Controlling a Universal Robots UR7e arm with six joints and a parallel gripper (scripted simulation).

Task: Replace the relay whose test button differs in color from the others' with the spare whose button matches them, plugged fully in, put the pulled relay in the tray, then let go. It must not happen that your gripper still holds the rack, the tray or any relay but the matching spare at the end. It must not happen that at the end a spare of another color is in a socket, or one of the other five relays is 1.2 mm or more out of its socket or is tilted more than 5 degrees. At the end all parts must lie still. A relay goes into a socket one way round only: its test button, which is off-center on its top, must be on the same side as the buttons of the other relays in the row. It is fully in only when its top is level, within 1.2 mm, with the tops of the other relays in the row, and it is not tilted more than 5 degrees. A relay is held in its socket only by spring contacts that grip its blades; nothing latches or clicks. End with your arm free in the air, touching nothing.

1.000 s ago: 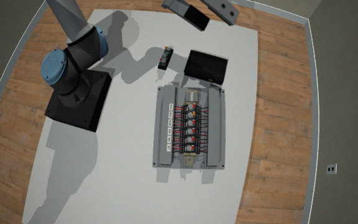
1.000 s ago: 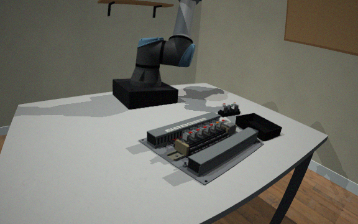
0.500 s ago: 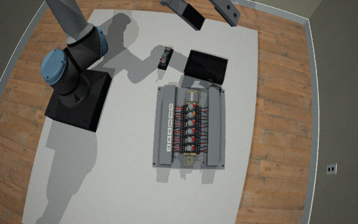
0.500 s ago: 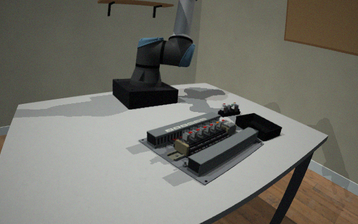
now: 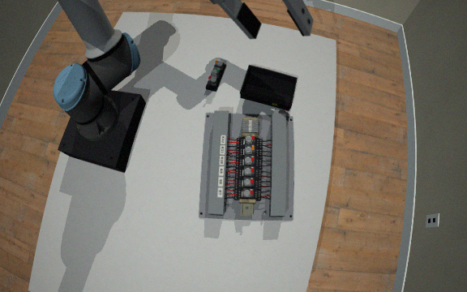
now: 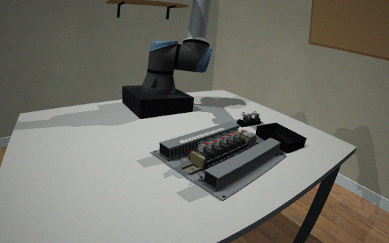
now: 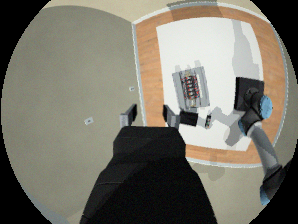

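Note:
A grey panel (image 5: 217, 203) (image 6: 226, 194) (image 7: 178, 88) on the white table carries a row of several relays (image 5: 248, 171) (image 6: 221, 143). Most have red test buttons; the second relay from the far end (image 5: 250, 150) (image 6: 238, 135) has an orange one. A small black holder (image 5: 216, 77) (image 6: 248, 123) (image 7: 208, 121) beyond the panel holds spare relays with orange, green and red buttons. A black tray (image 5: 268, 87) (image 6: 281, 136) (image 7: 189, 119) stands beside it. My gripper (image 5: 276, 18) (image 7: 149, 109) is open and empty, high above the table's far edge, well above the tray and holder.
The arm's black base (image 5: 104, 130) (image 6: 157, 101) stands at the table's left edge. Two long grey wire ducts (image 5: 219, 162) (image 5: 279, 162) flank the relay row. Wooden floor surrounds the table.

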